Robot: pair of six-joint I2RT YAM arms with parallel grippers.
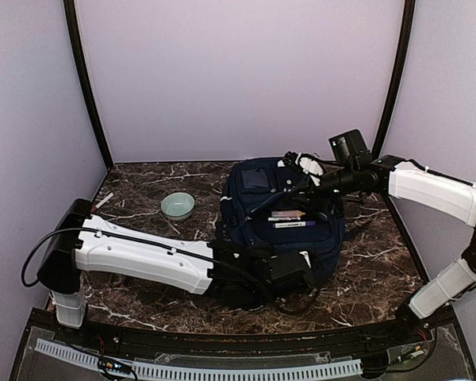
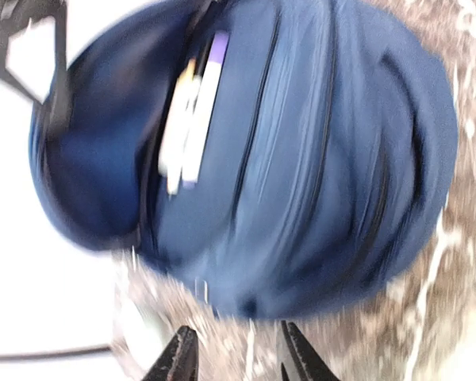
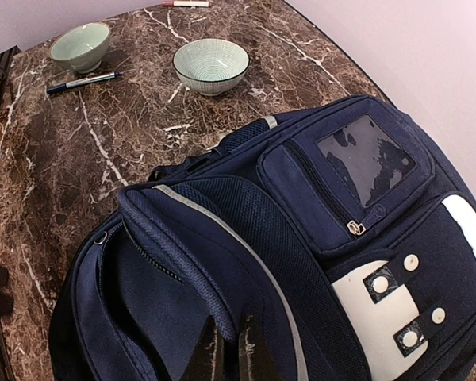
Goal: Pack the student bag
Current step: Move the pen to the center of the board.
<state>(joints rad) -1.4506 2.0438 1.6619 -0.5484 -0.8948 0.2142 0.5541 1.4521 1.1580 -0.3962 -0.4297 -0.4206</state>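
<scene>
Right gripper (image 3: pixel 234 340): fingers (image 3: pixel 210 353) clenched tight. By appearance they pinch a fold of fabric at the top rim of the student bag (image 3: pixel 301 238), beside the padded mesh strap. The judged purpose is to hold the mouth of the main compartment up and apart so that things can go in.

Left gripper (image 2: pixel 238 329): fingers (image 2: pixel 182 357) parted, with only marble showing between them, so it grasps nothing. It hangs just off the bag's bottom end (the wrist view is smeared, so finer detail cannot be told). It is judged free to fetch the next item or to steady the base.

Student bag: lies front face up at the middle of the table (image 3: pixel 63 175); top end toward the far wall and the right arm; bottom end toward the left gripper. Packed pens (image 1: pixel 288 219) lie crosswise in an open front pocket, and that placement is judged deliberate and finished.

Surroundings: the near bowl (image 3: pixel 211 65) stands close to the bag's left side but apart from it; the far bowl (image 3: pixel 81 46) stands further off; a loose pen (image 3: pixel 83 81) lies flat just beside the far bowl. The loose pen is judged not yet packed; whether the bowls belong in the bag cannot be told.
</scene>
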